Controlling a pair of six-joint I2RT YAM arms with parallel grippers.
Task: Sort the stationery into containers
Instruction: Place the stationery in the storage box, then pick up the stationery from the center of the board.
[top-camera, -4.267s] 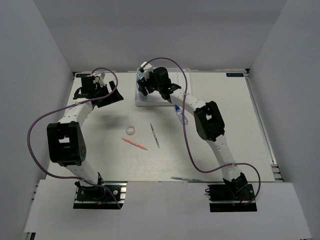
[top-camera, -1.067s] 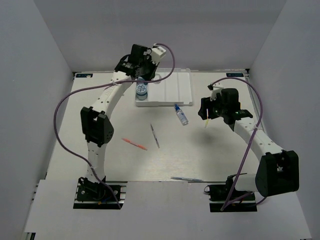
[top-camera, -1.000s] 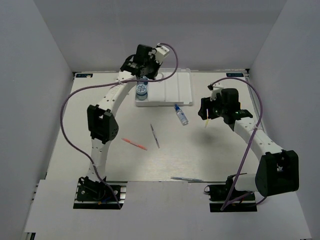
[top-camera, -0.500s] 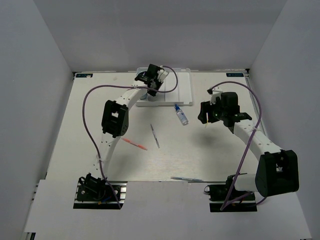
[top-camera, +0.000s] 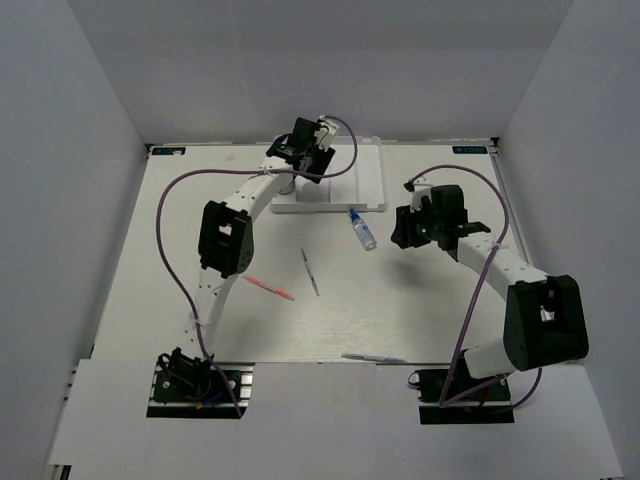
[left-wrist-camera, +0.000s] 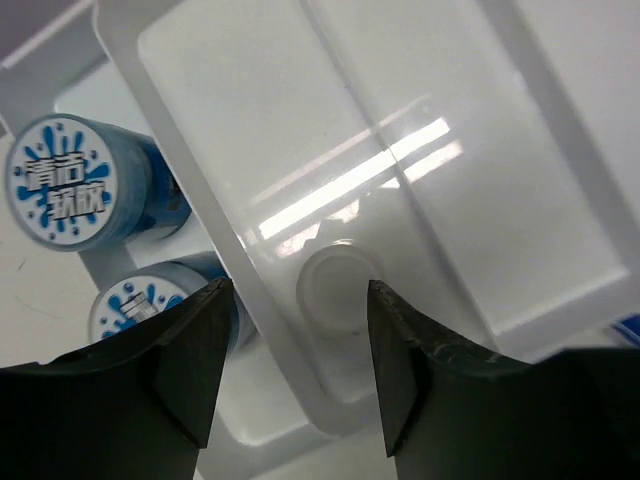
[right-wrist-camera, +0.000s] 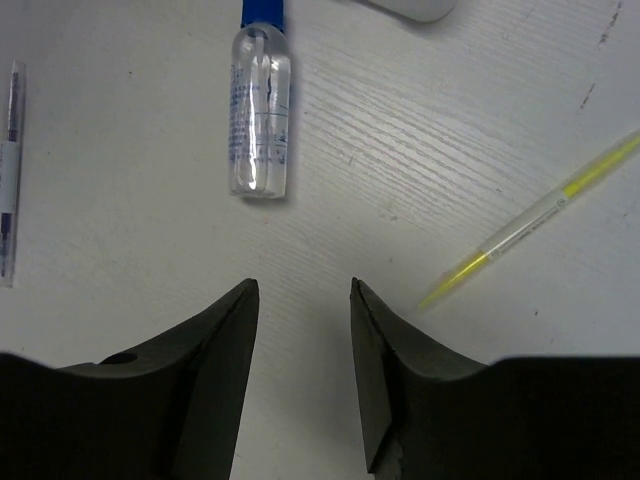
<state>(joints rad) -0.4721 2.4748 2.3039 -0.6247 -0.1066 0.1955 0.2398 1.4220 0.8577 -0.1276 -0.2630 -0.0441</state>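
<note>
Left wrist: left gripper (left-wrist-camera: 298, 292) jaws stood parted over the white tape ring (left-wrist-camera: 335, 290) lying in the tray (left-wrist-camera: 480, 150); right gripper (right-wrist-camera: 302, 287) likewise parted, holding nothing, near the glue bottle (right-wrist-camera: 260, 120).

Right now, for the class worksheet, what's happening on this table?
Two robot arms are sorting stationery into a white four-compartment plastic tray. The left arm reaches over it, jaws open either side of a white tape ring lying in one compartment; two round blue-and-white lidded tubs sit in the next. The right arm hovers over the table, jaws open and empty, near a clear blue-capped glue bottle and a thin yellow-green pen. A pink pen and a grey pen lie loose on the table.
</note>
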